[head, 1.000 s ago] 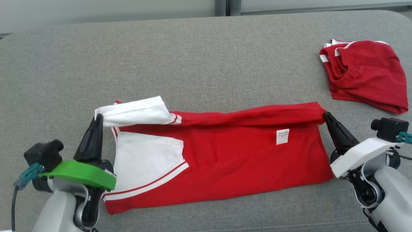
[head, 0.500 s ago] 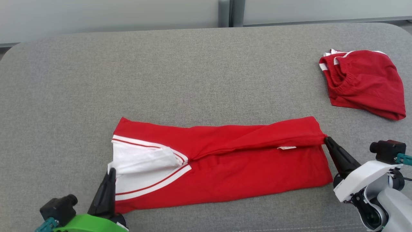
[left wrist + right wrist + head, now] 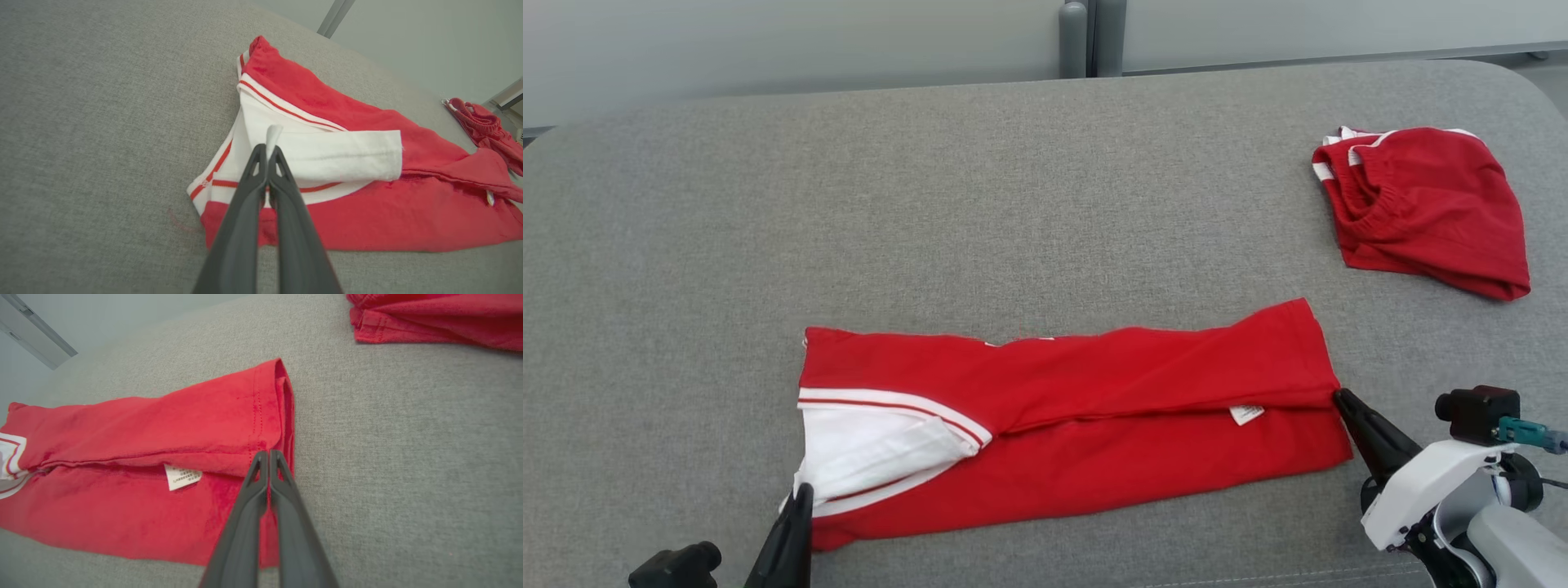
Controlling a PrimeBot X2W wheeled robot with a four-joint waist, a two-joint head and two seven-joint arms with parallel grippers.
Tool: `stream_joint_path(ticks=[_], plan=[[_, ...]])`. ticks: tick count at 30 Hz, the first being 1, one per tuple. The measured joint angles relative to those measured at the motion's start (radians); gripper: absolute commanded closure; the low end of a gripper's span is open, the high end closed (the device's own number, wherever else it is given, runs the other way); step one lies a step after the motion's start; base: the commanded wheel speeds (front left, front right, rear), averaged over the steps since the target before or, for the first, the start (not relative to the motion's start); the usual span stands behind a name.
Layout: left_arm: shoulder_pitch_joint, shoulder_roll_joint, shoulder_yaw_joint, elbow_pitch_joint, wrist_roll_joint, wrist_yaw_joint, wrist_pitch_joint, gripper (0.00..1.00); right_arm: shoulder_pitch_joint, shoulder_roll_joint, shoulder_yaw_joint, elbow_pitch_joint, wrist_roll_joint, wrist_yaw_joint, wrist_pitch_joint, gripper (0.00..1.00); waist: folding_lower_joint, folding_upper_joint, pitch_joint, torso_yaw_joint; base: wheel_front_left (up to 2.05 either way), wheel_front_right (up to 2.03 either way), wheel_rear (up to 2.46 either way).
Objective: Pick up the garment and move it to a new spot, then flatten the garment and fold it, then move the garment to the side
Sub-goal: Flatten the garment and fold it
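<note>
- Red garment [image 3: 1094, 425] lies on the grey fabric surface [image 3: 931, 204], near its front edge, folded lengthwise into a long band that runs left to right.
- Its far half is turned over onto the near half, and the fold's free edge runs along the middle of the band.
- A small white label [image 3: 1246, 414] pokes out from under that edge, towards the right end.
- At the left end the white sleeve [image 3: 339, 155] with red trim lies across the red cloth.
- The left gripper [image 3: 267, 149] is clenched on a pinch of the white sleeve cloth, which sticks up between its tips.
- The right gripper [image 3: 267, 454] has its fingers pressed together, tips at the hem corner of the upper layer at the right end. I cannot tell whether cloth is caught between them.
- A second red piece [image 3: 1421, 208] with white trim sits bunched at the far right of the surface, well apart from the band.
</note>
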Motion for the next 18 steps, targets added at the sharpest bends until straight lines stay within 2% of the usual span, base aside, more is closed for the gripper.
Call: stream_joint_path(ticks=[6, 7, 8, 9, 10, 11, 18], plan=[[0.012, 0.005, -0.006, 0.026, 0.0, 0.0, 0.01, 1.0, 0.0, 0.005, 0.039, 0.032, -0.033, 0.0, -0.001, 1.0, 0.0, 0.0, -0.011, -0.01, 0.0, 0.0, 0.0], [0.012, 0.005, -0.01, 0.027, 0.0, 0.0, 0.01, 1.0, 0.0, 0.005, 0.041, 0.04, -0.039, 0.0, -0.001, 0.91, 0.0, 0.0, -0.013, -0.012, 0.0, 0.0, 0.0], [0.012, 0.004, -0.012, 0.027, 0.0, 0.0, 0.01, 0.75, 0.0, 0.005, 0.041, 0.045, -0.043, 0.0, -0.001, 0.58, 0.0, 0.0, -0.014, -0.014, 0.0, 0.0, 0.0], [0.012, 0.003, -0.011, 0.03, 0.0, 0.003, 0.014, 0.51, 0.0, 0.005, 0.04, 0.051, -0.044, 0.0, -0.001, 0.07, 0.0, 0.0, -0.015, -0.014, 0.0, 0.0, 0.0], [0.012, 0.004, -0.009, 0.034, 0.0, 0.008, 0.017, 0.04, 0.0, 0.006, 0.039, 0.056, -0.046, 0.0, -0.001, 0.0, 0.0, 0.0, -0.016, -0.015, 0.0, 0.0, 0.0], [0.012, 0.004, -0.007, 0.036, 0.0, 0.013, 0.017, 0.0, 0.0, 0.007, 0.037, 0.06, -0.049, 0.0, -0.005, 0.0, 0.0, 0.0, -0.017, -0.016, 0.0, 0.0, 0.0], [0.033, 0.008, 0.021, 0.053, -0.002, 0.035, 0.019, 0.0, 0.0, 0.007, 0.011, 0.083, -0.053, 0.0, -0.01, 0.0, 0.0, 0.0, -0.024, -0.019, 0.0, 0.0, 0.0]])
